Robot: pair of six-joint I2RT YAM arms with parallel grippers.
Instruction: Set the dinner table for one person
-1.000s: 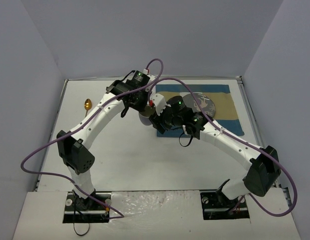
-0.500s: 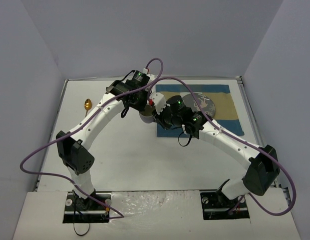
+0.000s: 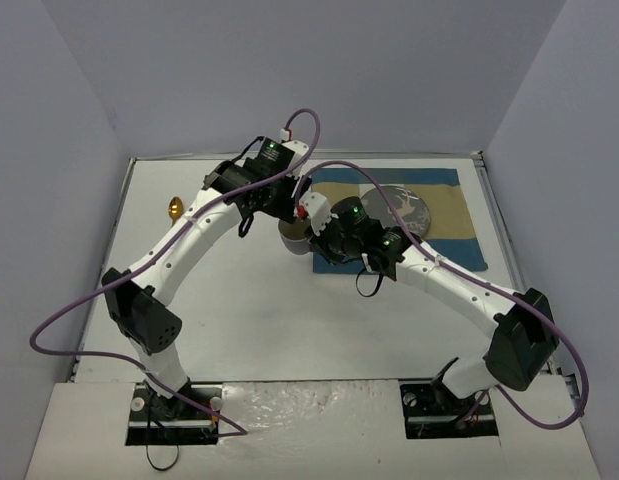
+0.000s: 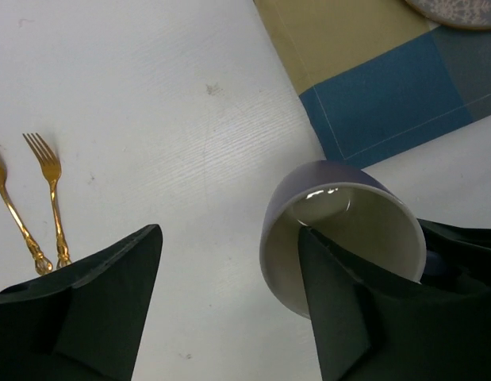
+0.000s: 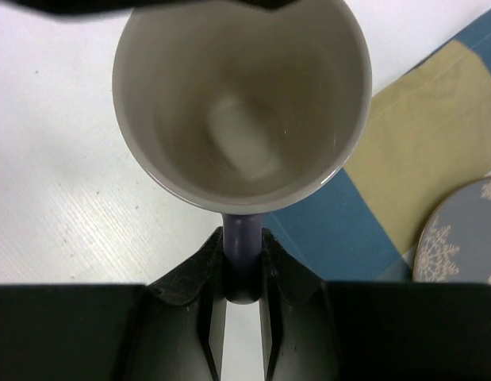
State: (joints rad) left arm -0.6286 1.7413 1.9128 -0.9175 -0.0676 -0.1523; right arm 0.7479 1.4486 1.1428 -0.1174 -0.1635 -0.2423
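Three plain lavender-grey panels, a back wall point(image 3: 309, 70), a left wall point(image 3: 44, 150) and a right wall point(image 3: 579, 110), box in the white surface point(image 3: 249, 320) with its thin metal edge rails point(image 3: 169, 157), a rough white board point(image 3: 319, 412) lies along the near edge, and soft, even light casts only faint shadows.

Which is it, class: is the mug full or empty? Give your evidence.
Empty. The right wrist view looks straight into the mug: bare cream walls and bottom, no liquid.

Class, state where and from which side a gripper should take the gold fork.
The fork lies flat on the dinner table, its end crowding a neighbouring gold utensil: probably pinch the thin handle near the tines, from straight above.
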